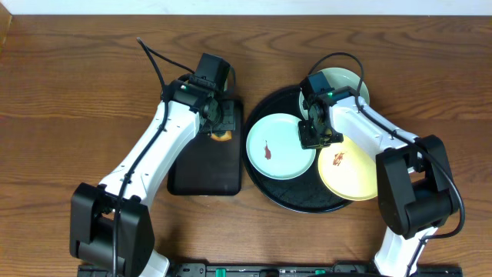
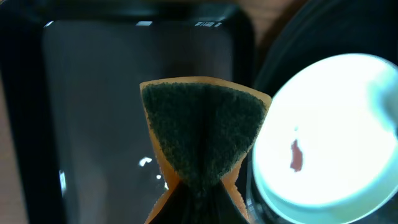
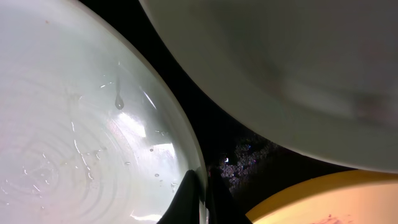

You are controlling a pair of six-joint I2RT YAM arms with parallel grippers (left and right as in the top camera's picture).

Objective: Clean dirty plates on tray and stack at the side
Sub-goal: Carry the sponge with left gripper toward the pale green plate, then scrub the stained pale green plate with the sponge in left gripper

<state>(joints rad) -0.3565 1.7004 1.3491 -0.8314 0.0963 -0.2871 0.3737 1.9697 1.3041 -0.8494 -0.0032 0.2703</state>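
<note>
1. The left gripper hangs over the rectangular black tray. Its jaws are clamped on an orange sponge, whose dark green scouring face is turned up to the wrist camera and folded in at the pinch.
2. The right gripper is low over the round black tray, jaws pressed together right at the rim of the mint-green plate. Whether that rim is caught between them cannot be told.
3. The mint-green plate lies on the tray's left half with a brown smear near its middle. The wrist view shows it beaded with water drops.
4. The yellow plate sits front right, smeared too, overhanging the tray's rim.
5. A third pale plate rests at the back of the tray, behind the right gripper.
</note>
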